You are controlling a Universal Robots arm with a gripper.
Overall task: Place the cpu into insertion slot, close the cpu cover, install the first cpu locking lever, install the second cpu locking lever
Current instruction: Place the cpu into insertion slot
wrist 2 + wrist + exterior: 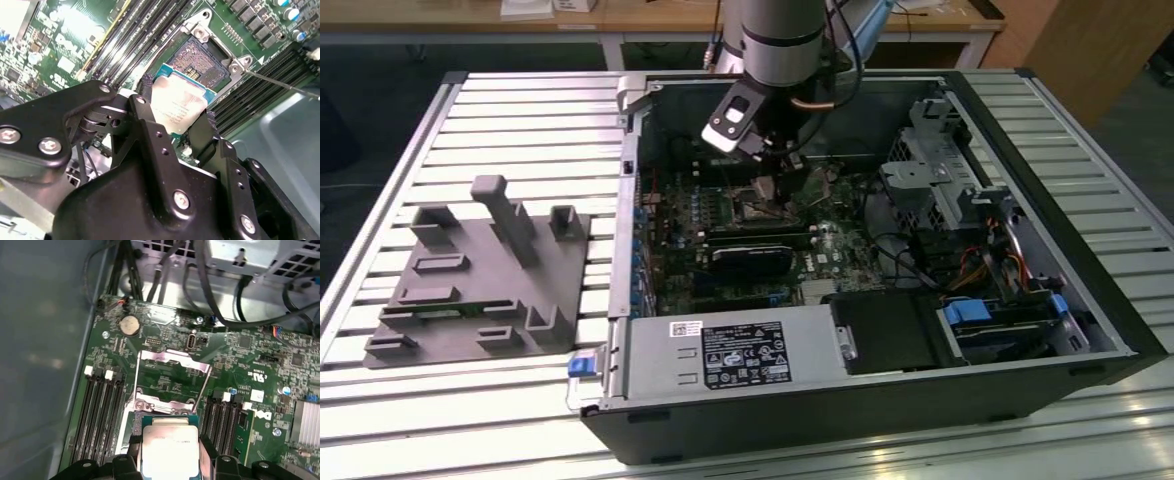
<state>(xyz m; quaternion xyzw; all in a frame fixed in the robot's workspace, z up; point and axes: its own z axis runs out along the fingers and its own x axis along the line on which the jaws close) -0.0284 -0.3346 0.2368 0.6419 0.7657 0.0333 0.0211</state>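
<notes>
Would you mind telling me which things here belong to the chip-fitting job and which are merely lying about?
Part of the job: chip held in the gripper; open socket; raised cover frame.
Lying about: coin battery; long black memory slots; grey stand beside the computer case.

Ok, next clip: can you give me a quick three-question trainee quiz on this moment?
1. True or false: the cpu is seated in the insertion slot.
2. How does the cpu cover stand? A: shut over the slot. B: swung open. C: lying on the table outside the case.
3. Fill in: the gripper is shut on the ____.
Key: 1 false, the slot's contacts lie bare and the gripper holds the cpu; 2 B; 3 cpu.
</notes>
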